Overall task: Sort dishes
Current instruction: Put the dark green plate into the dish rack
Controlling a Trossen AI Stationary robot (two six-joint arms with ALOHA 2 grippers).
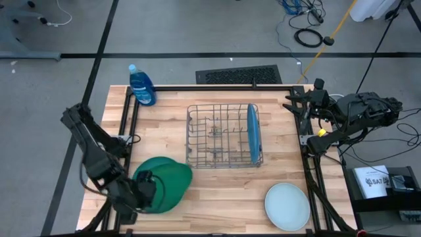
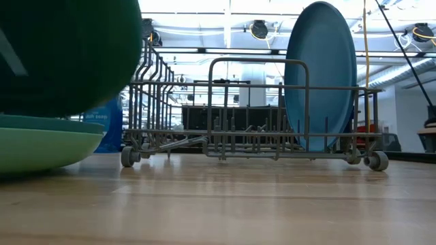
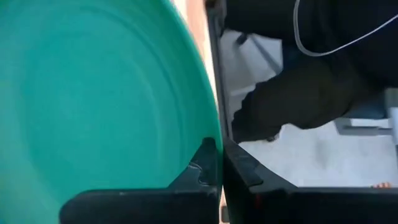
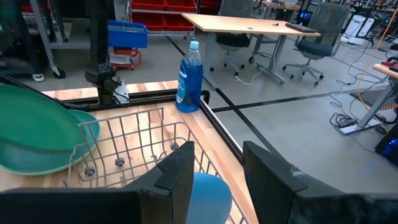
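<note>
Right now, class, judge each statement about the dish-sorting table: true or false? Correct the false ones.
1. A blue plate stands on edge in the wire rack. True.
2. The left gripper is shut on the rim of a dark green plate. True.
3. The pale mint plate lies inside the rack. False: it lies flat on the table, apart from the rack, near the front edge on the right arm's side.
4. The blue bottle lies on its side beside the mint plate. False: it stands upright at the far corner on the left arm's side.
5. The right gripper holds a plate. False: its fingers stand apart with nothing between them.
</note>
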